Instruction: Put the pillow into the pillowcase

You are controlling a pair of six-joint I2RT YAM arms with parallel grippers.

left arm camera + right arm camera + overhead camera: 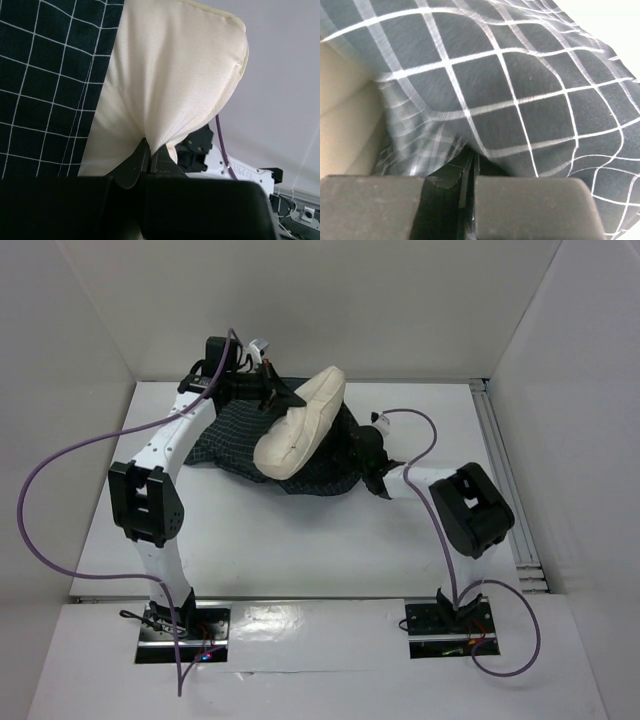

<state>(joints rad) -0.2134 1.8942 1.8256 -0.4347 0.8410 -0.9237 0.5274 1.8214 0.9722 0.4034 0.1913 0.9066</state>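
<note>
The cream pillow (300, 425) lies tilted across the dark checked pillowcase (235, 435) at the back middle of the table. My left gripper (283, 398) is shut on a pinch of the pillow (170, 75) at its far side, with the pillowcase (45, 85) to the left in the left wrist view. My right gripper (372, 462) is shut on the pillowcase's right edge. In the right wrist view the pillowcase fabric (520, 90) bunches into the closed jaws, with the pillow (345, 115) at the left.
White walls enclose the table on the left, back and right. A metal rail (505, 480) runs along the right edge. Purple cables (60, 470) loop from both arms. The right arm's body (220, 155) shows behind the pillow in the left wrist view.
</note>
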